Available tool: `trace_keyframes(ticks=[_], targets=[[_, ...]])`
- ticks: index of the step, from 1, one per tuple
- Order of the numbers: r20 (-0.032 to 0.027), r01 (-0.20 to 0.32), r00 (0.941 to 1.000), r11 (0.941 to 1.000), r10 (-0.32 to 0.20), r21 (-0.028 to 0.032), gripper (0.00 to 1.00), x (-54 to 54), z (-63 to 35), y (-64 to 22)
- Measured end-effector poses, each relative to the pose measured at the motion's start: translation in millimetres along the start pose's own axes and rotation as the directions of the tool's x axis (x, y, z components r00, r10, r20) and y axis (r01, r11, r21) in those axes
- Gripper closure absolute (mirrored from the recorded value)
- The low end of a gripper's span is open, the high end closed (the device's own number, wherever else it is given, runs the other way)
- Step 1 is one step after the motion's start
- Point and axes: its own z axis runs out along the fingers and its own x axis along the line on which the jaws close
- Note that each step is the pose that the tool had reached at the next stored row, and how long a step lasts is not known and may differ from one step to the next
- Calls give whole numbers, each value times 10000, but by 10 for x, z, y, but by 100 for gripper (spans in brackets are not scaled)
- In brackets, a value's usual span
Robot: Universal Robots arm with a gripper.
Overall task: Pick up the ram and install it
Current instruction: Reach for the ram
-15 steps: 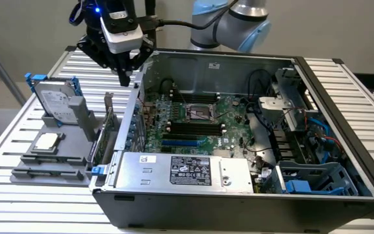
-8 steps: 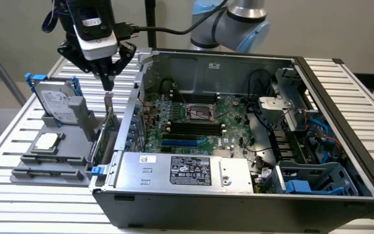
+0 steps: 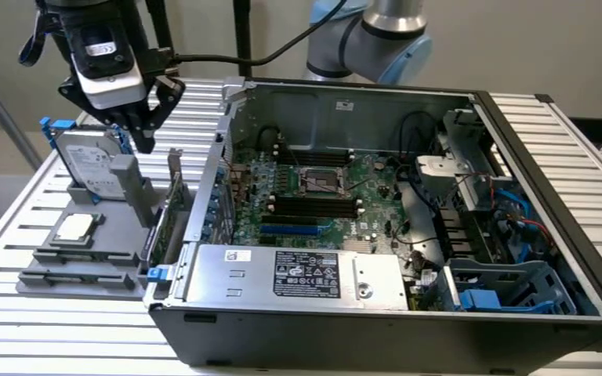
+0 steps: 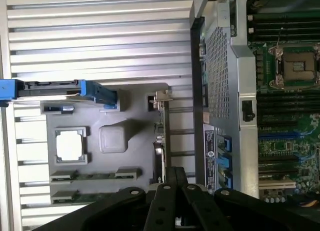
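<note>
A plain beige wall (image 3: 531, 47) runs behind the scene, evenly lit. The table (image 3: 563, 141) has a top of pale metal slats (long parallel ribs with dark gaps between), and a dark upright pole (image 3: 242, 35) stands before the wall.

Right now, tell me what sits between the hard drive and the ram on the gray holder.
The square silver processor chip lies between the hard drive and the ram, on the gray holder; the wrist view shows it.

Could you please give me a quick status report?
Gripper shut, empty, above the gray holder. Ram lying in its holder slot. Hard drive upright beside gripper.
</note>
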Motion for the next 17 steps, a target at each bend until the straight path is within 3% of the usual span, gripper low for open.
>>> trace_keyframes(ticks=[9,17], targets=[[-10,-2,10000,10000,2,4,89,361,72,-108],[-115,-7,9999,10000,7,11,89,470,120,-262]])
